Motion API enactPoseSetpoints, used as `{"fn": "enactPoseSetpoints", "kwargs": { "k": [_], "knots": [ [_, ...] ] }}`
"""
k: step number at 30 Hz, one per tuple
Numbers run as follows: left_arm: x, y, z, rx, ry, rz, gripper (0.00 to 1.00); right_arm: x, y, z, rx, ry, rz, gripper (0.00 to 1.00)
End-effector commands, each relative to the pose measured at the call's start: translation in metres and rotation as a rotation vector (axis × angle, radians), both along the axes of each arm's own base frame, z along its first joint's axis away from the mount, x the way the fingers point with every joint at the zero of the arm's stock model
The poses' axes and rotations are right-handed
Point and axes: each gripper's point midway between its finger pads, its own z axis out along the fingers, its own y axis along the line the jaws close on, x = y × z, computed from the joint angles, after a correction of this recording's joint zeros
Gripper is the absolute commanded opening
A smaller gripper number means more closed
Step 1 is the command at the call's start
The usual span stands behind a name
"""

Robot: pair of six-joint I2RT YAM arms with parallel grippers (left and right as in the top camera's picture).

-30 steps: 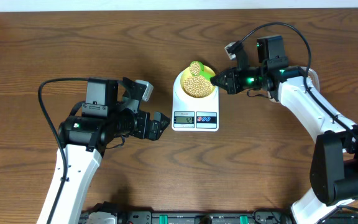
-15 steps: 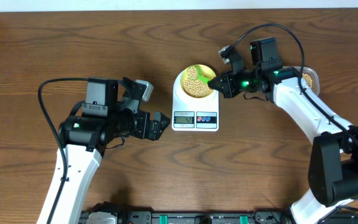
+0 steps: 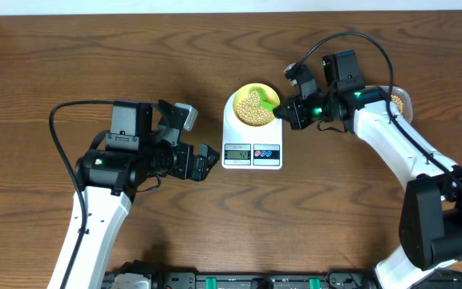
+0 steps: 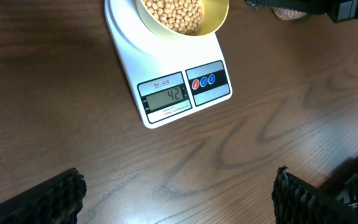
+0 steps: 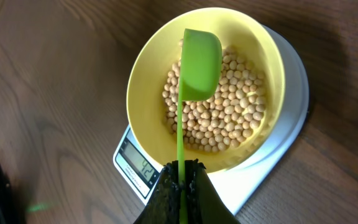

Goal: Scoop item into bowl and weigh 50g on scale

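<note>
The white scale [image 3: 252, 132] stands mid-table with the pale yellow bowl [image 3: 248, 91] on it, and tan beans [image 3: 253, 111] lie heaped in the bowl. My right gripper [image 3: 285, 108] is shut on the thin handle of a green scoop [image 3: 269, 98]. The scoop's head [image 5: 201, 62] hangs over the bowl [image 5: 145, 68] above the beans [image 5: 229, 106], and no beans show on it. The scale's display [image 4: 169, 96] reads 42. My left gripper [image 3: 207, 160] stands open and empty over bare wood, left of the scale's front [image 4: 166, 68].
A round container of beans [image 3: 400, 102] sits at the right, partly hidden behind my right arm. The table's far edge runs along the top of the overhead view. Bare wood lies to the left and in front of the scale.
The scoop, heaped with beans over the bowl a second ago, has turned. Its beans now lie in the bowl. The left arm has not moved.
</note>
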Motion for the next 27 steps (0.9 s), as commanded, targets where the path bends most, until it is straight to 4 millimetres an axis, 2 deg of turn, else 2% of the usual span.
{"fn": "enactPoseSetpoints", "kwargs": {
  "k": [1, 13, 27],
  "knots": [
    [-0.001, -0.003, 0.002, -0.008, -0.007, -0.023, 0.98, -0.002, 0.003, 0.014, -0.014, -0.061, 0.026, 0.01],
    [-0.001, -0.003, 0.002, -0.008, -0.008, -0.024, 0.98, -0.002, -0.005, 0.035, -0.062, -0.135, 0.007, 0.01],
    [-0.001, -0.003, 0.002, -0.008, -0.007, -0.023, 0.98, -0.009, -0.005, 0.031, -0.076, -0.113, 0.022, 0.01]
  ]
}}
